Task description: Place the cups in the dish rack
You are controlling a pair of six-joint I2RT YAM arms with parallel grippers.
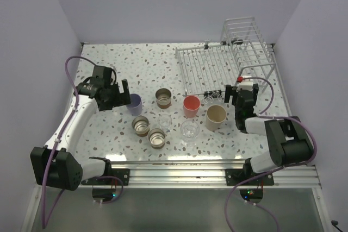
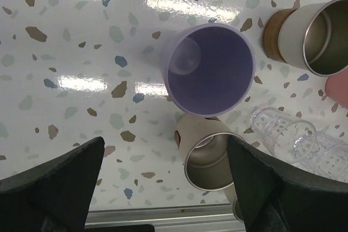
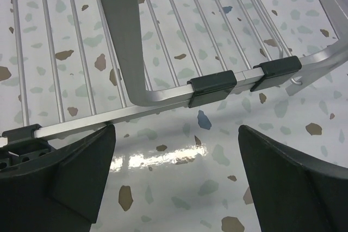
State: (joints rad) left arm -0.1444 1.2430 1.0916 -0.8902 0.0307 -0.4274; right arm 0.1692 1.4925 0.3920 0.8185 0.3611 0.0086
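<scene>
The lavender cup [image 1: 134, 103] [image 2: 209, 69] stands upright just right of my open left gripper [image 1: 118, 93] [image 2: 166, 140], which holds nothing. Three brownish metallic cups [image 1: 163, 98] [image 1: 140, 125] [image 1: 156, 137] stand nearby; one metallic cup [image 2: 215, 158] lies close by the right finger in the left wrist view. Clear cups [image 1: 165, 121] [image 1: 190, 130], a coral-red cup [image 1: 191, 106] and a beige cup [image 1: 216, 117] stand mid-table. The dish rack [image 1: 217, 63] sits at the back right. My right gripper [image 1: 236, 97] [image 3: 175, 132] hangs open and empty over the table by the rack's front rail [image 3: 163, 101].
The rack's taller cage part [image 1: 247, 39] rises at the far right corner. White walls enclose the table on three sides. An aluminium rail [image 1: 179, 169] runs along the near edge, with both arm bases on it.
</scene>
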